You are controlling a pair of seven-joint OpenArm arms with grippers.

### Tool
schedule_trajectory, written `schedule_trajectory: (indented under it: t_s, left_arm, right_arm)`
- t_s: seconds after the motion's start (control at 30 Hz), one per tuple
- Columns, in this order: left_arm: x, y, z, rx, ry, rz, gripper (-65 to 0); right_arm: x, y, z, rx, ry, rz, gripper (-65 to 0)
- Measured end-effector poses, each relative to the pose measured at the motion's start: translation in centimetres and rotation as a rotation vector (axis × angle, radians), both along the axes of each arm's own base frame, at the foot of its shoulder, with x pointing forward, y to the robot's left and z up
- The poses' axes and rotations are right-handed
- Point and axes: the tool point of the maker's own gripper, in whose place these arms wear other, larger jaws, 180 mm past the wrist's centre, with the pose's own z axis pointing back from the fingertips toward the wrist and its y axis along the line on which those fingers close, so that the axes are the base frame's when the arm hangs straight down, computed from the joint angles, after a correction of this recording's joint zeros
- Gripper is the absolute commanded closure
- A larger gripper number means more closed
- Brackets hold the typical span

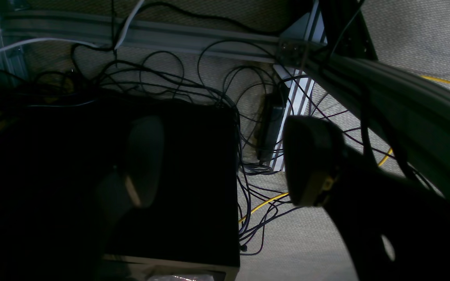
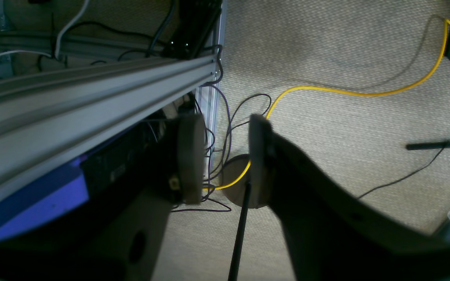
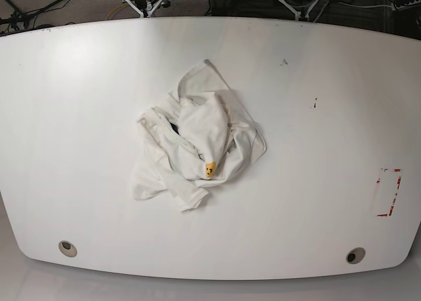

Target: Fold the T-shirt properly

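The T-shirt [image 3: 194, 143] lies crumpled near the middle of the table [image 3: 316, 202], unfolded. I judge nothing is started: first I must bring both arms over it and spread it flat. My left gripper [image 1: 217, 160] gapes wide, my right gripper [image 2: 225, 152] stands partly apart, both empty. No containers here.

Bright, evenly lit, edge-warped base view; dim, shadowy, blurred wrist views.

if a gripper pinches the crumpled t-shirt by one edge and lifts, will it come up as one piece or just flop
Probably flop: the T-shirt lies in a soft, bunched heap with loose folds, so the rest should drape and unfurl below the pinch. It looks like thin fabric, likely light. Pushed across the smooth white table, it would probably slide and bunch further rather than roll.
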Motion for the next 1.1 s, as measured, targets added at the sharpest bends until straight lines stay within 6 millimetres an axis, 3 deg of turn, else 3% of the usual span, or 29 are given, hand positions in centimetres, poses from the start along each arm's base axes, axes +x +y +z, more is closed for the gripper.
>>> schedule_trajectory:
  t_s: [0.3, 0.77, 0.93, 1.1]
  left_arm:
    - [-0.5, -0.2, 0.0, -0.004, 0.008, 0.0, -43.9]
    - [-2.2, 0.1, 0.2, 0.006, 0.001, -0.002, -43.9]
    - [-2.5, 0.3, 0.6, 0.019, -0.069, -0.006, -43.9]
    - [-5.2, 0.4, 0.9, 0.023, -0.059, -0.009, -43.6]
  right_arm:
    - [0.5, 1.8, 0.0, 0.027, -0.003, -0.001, -18.2]
    - [0.3, 1.2, 0.0, 0.019, -0.007, -0.011, -18.1]
    - [-0.6, 1.1, 0.2, 0.019, -0.029, -0.027, -17.9]
    - [-3.1, 0.4, 0.2, -0.009, -0.007, -0.061, -17.9]
